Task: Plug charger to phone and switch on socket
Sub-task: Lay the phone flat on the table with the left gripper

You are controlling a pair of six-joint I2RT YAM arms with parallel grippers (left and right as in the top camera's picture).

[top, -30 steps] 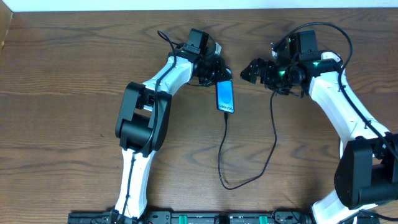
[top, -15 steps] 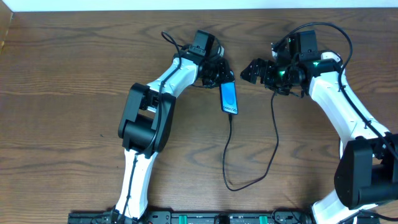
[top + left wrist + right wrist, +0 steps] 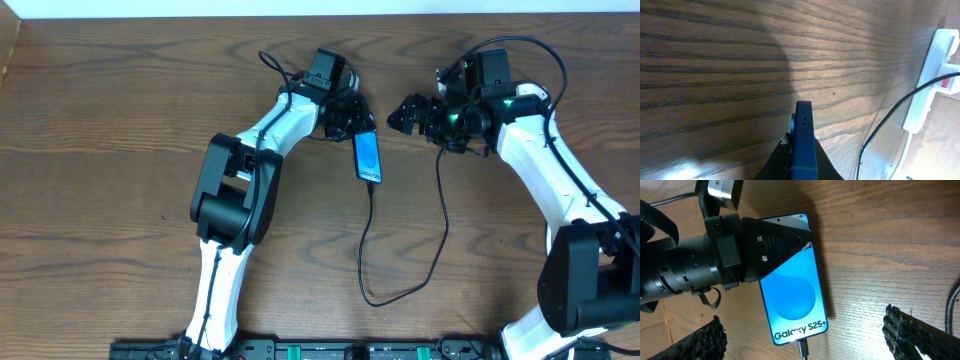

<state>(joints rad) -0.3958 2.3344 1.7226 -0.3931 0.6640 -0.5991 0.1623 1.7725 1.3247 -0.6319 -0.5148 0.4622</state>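
Note:
The phone is held tilted with its blue screen up and shows "Galaxy S25+" in the right wrist view. My left gripper is shut on the phone's far end. In the left wrist view the phone is seen edge-on between the fingers. The charger's plug tip sits in the phone's near end. Its black cable loops toward me, then back up to the right. My right gripper is open and empty, just right of the phone. The white socket strip lies at the right of the left wrist view.
The wooden table fills the overhead view. The cable's loop lies between the two arms near the front. The socket's cords run beside it. The right arm spans the right side.
My left gripper has shifted a little to the right with the phone, which has turned slightly; the cable followed. The right arm has not moved.

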